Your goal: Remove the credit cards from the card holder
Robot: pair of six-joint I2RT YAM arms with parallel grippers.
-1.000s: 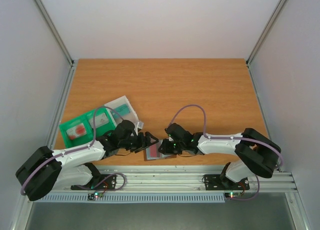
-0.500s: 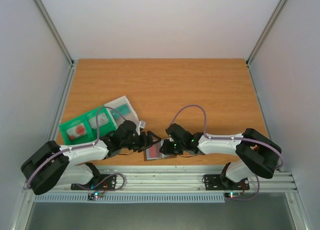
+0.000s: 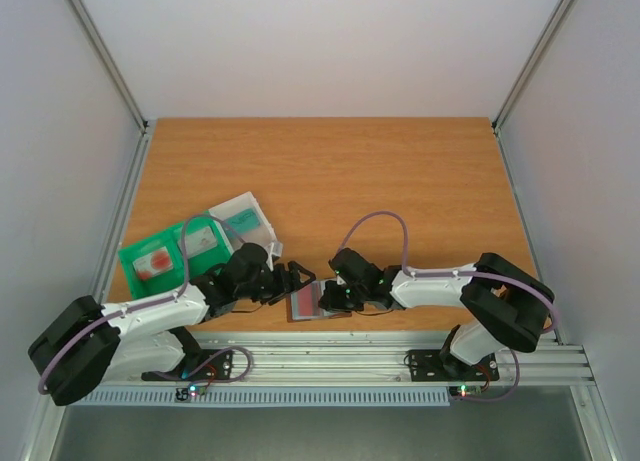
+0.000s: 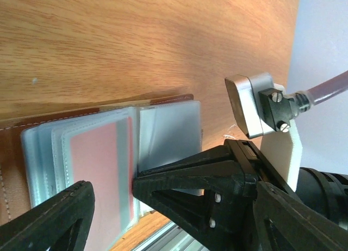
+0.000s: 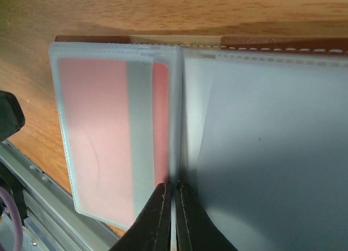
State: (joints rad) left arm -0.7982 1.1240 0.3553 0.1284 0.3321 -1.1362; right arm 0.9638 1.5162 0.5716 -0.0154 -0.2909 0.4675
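The card holder (image 3: 305, 304) lies open near the table's front edge, brown outside with grey-blue pockets. A pink credit card (image 5: 103, 131) sits in its left pocket panel and also shows in the left wrist view (image 4: 98, 175). My right gripper (image 5: 172, 190) is shut, its tips pinching the holder's lower edge at the middle fold; it also shows in the top view (image 3: 323, 299) and in the left wrist view (image 4: 138, 183). My left gripper (image 3: 303, 279) is open and empty, its fingers (image 4: 54, 221) spread wide over the holder. Two more cards (image 3: 155, 265) lie on the green tray.
A green tray (image 3: 130, 253) lies at the left with a translucent grey box (image 3: 245, 219) beside it. The metal rail (image 3: 330, 356) runs just in front of the holder. Both arms meet over the holder.
My left gripper has edged slightly left over the holder. The right gripper has closed at the holder's fold. The holder has hardly moved.
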